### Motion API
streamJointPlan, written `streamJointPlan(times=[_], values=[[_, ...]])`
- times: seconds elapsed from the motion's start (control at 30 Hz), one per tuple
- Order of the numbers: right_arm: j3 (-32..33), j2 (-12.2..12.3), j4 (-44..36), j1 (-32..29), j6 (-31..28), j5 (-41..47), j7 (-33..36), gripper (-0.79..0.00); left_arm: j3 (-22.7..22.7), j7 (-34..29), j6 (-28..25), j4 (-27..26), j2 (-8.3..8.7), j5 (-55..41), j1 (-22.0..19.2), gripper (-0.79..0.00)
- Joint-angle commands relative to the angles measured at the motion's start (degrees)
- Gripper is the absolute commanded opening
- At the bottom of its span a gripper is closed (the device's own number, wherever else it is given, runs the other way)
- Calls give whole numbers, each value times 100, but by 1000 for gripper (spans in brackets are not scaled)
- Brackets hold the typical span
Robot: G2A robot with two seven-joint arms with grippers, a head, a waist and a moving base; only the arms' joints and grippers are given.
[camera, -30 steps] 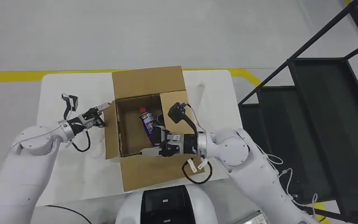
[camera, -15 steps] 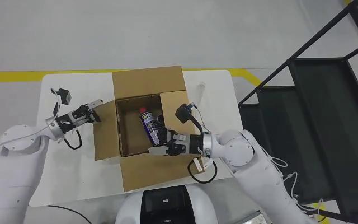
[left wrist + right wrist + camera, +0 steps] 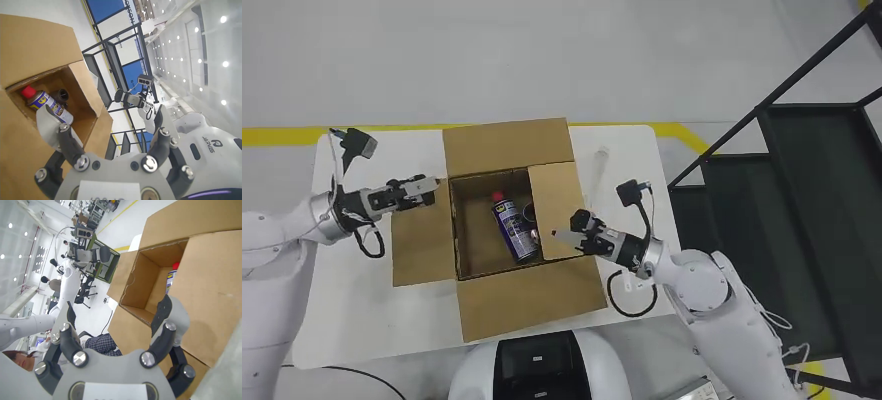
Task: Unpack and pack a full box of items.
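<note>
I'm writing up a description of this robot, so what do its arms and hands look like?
The arms have smooth white rounded shells. The left hand and right hand each have a grey plate, black links with silver screws and pale grey fingers. Black cables loop at both wrists, beside a small black camera.

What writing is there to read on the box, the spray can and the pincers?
Box: no print on the cardboard that shows.
Spray can: blue and yellow label with "WD-40", smaller print too blurred to read.
Left pincer: sticker at its base, cut off at the picture's edge, unreadable.
Right pincer: sticker likewise cut off, unreadable.
</note>
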Motion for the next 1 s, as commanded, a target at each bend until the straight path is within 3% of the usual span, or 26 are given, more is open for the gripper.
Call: streamJointPlan(times=[0.0, 0.3, 0.47, 0.53, 0.97], values=[[114, 13, -63, -164, -12, 6, -138, 0, 371, 90, 162, 3, -47, 101, -248, 0], [405, 53, -169, -645, -77, 40, -522, 0, 2126, 1154, -20, 613, -420, 740, -1079, 0], [395, 62, -97, -658, -67, 73, -574, 0, 2775, 1880, -261, 1137, -642, 1028, -1358, 0], [383, 65, -71, -640, -66, 86, -573, 0, 3017, 1770, -297, 1333, -721, 967, -1458, 0], [304, 76, 25, -516, -97, 208, -436, 0, 3158, 1742, -316, 1517, -780, 963, -1574, 0]])
